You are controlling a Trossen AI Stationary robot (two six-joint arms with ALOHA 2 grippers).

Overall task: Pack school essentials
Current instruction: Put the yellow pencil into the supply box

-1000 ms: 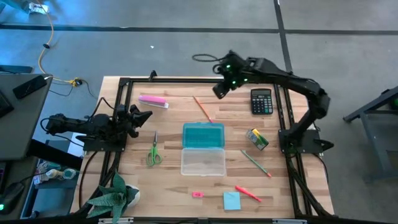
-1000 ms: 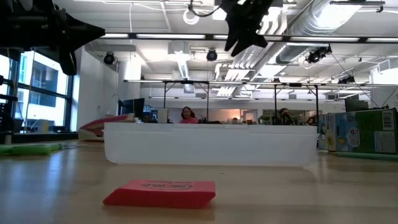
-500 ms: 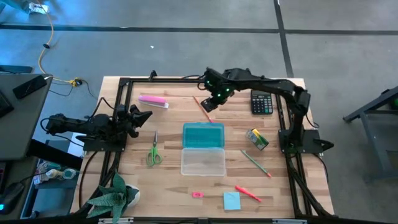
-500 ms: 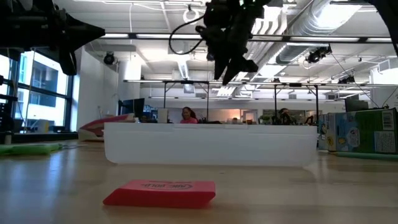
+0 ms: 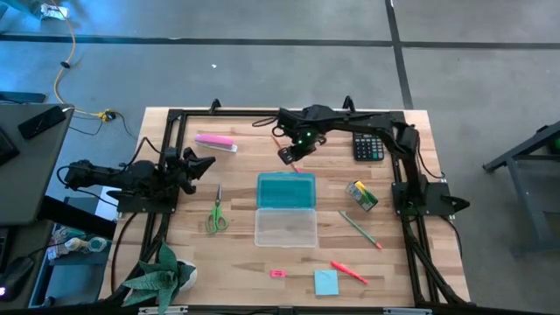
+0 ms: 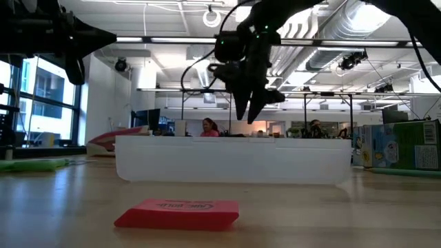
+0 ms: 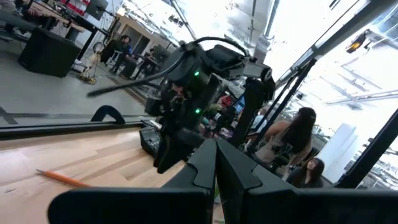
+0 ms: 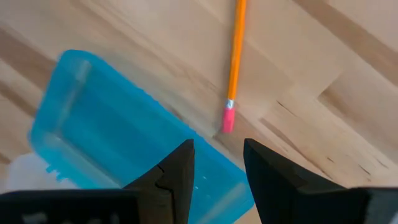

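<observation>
The orange pencil (image 5: 283, 149) lies flat on the far half of the table, its pink eraser end (image 8: 227, 118) close to the open pencil case's teal lid (image 5: 286, 191). My right gripper (image 8: 217, 163) hovers open above that eraser end, pointing down, and touches nothing; the low view shows the gripper (image 6: 251, 105) above the case (image 6: 234, 160). The green-handled scissors (image 5: 215, 212), green pencil (image 5: 360, 229), red pen (image 5: 348, 272), pink eraser (image 5: 277, 273), light-blue sticky pad (image 5: 325, 282) and yellow-green box (image 5: 361, 195) all lie on the table. My left gripper (image 5: 198, 164) waits shut at the left edge.
The clear half of the case (image 5: 285, 227) lies on the near side of the teal lid. A black calculator (image 5: 368, 143) sits far right, a pink-and-white bar (image 5: 215, 141) far left, and a plant (image 5: 162, 271) at the near left corner. People sit in the room beyond.
My right gripper has swung from beside the calculator toward the table's left and near side, and has come down toward the orange pencil's eraser end. Nothing on the table has moved.
</observation>
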